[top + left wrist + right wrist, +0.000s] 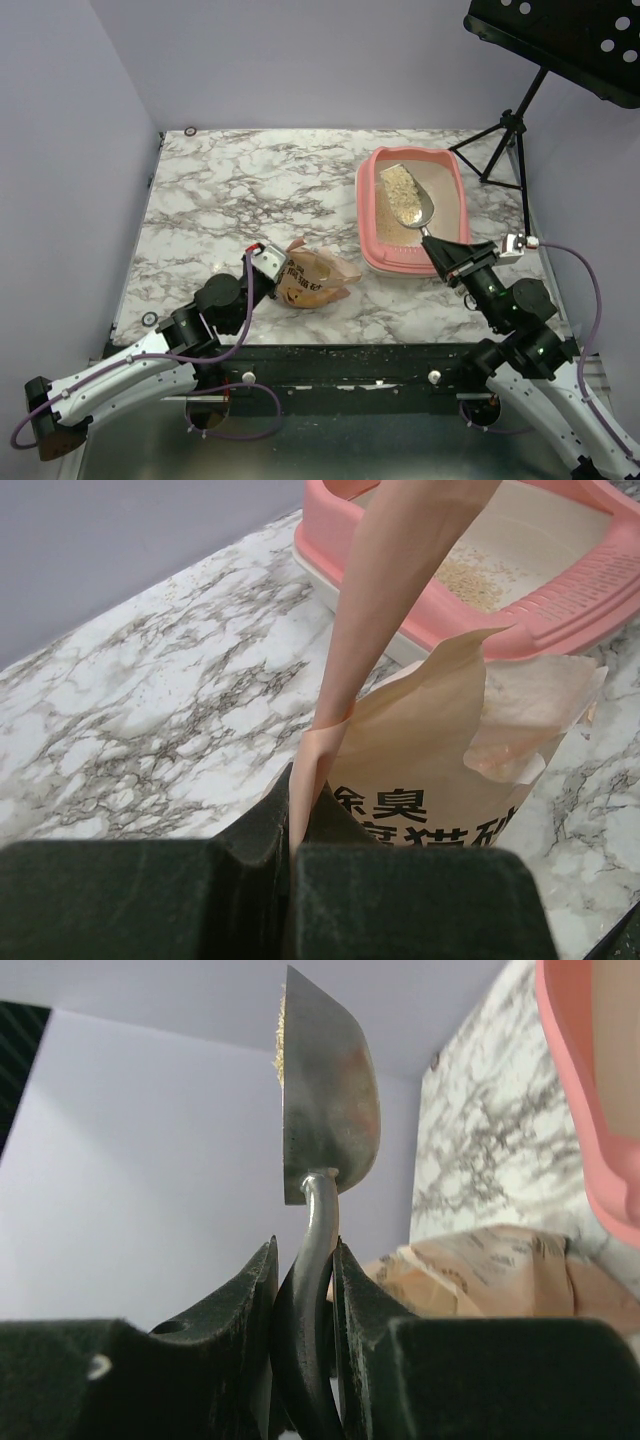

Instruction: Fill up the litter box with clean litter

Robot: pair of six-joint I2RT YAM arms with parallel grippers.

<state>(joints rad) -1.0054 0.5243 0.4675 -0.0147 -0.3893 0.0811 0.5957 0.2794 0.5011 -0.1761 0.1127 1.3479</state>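
The pink litter box (366,215) lies at the table's right, and a thin layer of litter (470,580) covers part of its floor. Over it hangs a grey metal scoop (407,195) heaped with beige litter. My right gripper (440,250) is shut on the scoop's handle (312,1250), which stands upright between the fingers in the right wrist view. At the table's front middle, my left gripper (268,262) is shut on the torn top edge of the orange paper bag (315,275). The bag's flap (330,750) is pinched between its pads.
A black music stand (560,40) on a tripod (505,140) rises behind the table's right back corner. Purple walls close off the left and back sides. A few white marks show along the black front edge (330,355).
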